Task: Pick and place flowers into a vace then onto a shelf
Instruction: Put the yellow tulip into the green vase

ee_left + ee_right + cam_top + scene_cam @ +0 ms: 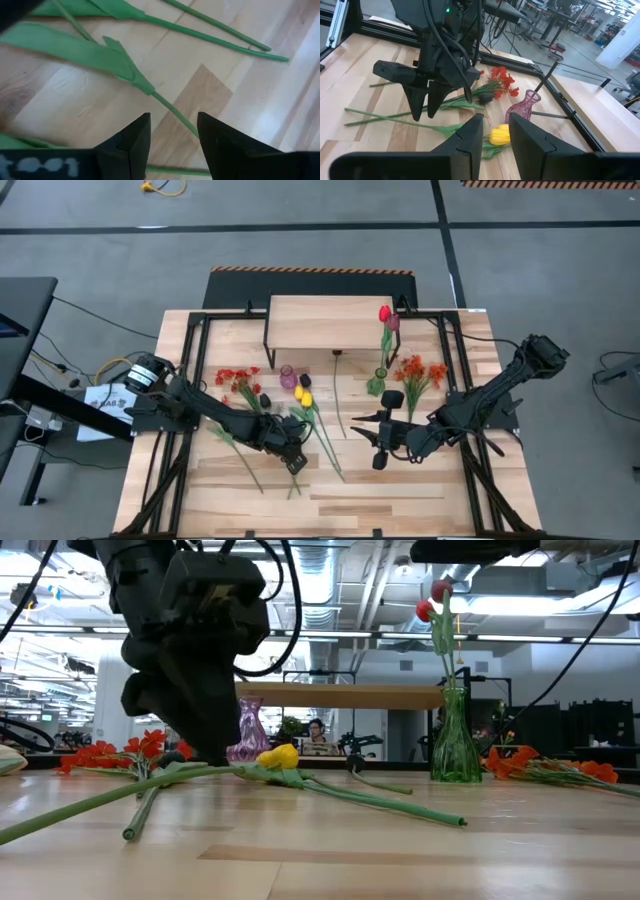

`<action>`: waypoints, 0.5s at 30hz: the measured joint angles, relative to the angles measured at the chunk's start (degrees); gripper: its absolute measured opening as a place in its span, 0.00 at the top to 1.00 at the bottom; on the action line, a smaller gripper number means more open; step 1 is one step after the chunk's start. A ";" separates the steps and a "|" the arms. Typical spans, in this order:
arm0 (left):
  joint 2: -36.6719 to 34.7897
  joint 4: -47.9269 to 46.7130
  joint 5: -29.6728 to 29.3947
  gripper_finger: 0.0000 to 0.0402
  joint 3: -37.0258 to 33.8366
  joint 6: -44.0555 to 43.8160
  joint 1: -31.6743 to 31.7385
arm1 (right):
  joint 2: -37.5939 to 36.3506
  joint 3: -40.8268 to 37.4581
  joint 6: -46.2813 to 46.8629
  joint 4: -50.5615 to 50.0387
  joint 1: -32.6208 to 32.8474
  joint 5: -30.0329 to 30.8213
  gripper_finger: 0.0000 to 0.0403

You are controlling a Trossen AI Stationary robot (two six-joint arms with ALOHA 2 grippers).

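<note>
The yellow tulip [500,135] lies flat on the desk [400,490] among other loose flowers [240,378], its thin green stem [175,114] running between the parted, empty fingers of the left tool [172,145], which straddles it just above the wood. To do this well, I judge the fingers should settle low, close squarely across the stem clear of the leaf, then lift without snagging neighbouring stems. The pink vase [524,107] stands near; the green vase [455,745] already holds tulips beside the shelf [330,322]. The right tool [492,137] hovers apart, fingers slightly spread, holding nothing.

Shelf [330,320] behind — flowers [305,405] scattered before it, on table [400,490]
</note>
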 joint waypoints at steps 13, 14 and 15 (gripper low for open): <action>-0.04 -0.25 0.62 0.62 0.75 1.07 1.02 | -0.02 0.00 0.02 0.02 0.00 0.00 0.78; -0.04 -0.25 0.65 0.62 0.75 1.15 1.12 | -0.02 0.00 0.01 0.01 0.00 0.00 0.78; -0.04 -0.28 0.78 0.62 0.75 1.55 1.15 | -0.02 0.00 0.02 0.02 0.00 0.00 0.78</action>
